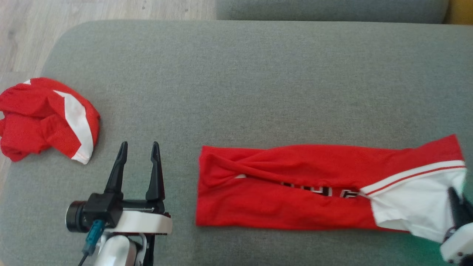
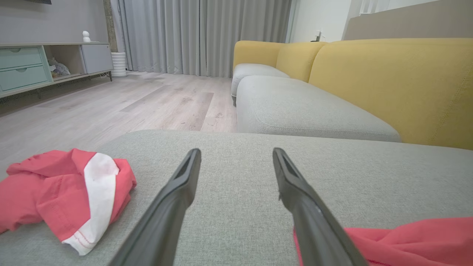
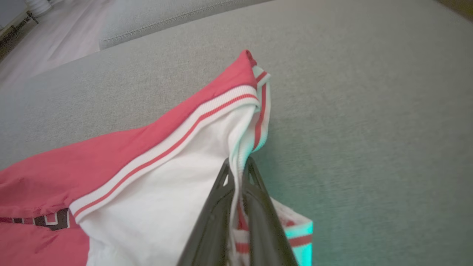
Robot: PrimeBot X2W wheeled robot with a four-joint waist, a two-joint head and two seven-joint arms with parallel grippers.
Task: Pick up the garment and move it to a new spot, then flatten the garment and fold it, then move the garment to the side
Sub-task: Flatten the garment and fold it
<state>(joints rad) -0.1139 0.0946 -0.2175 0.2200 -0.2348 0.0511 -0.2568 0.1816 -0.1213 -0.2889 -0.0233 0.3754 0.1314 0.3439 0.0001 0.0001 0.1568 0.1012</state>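
Presently: right claw [image 3: 238,162] pinching the garment [image 1: 281,184]; left claw [image 1: 139,147] spread and empty.
Garment lies as a long red band on the grey cushion [image 1: 258,74], running from the right claw towards the left claw and ending just to the right of the latter; its white, red-striped edge is bunched between the right claw's pressed-together fingers; a crumpled garment [image 1: 44,118], red and white, lies left of the left claw, apart from it.

Home living rm: yellow sofa [image 2: 388,85], grey curtains [image 2: 192,33], sideboard [image 2: 48,62], wood floor [image 2: 111,107].
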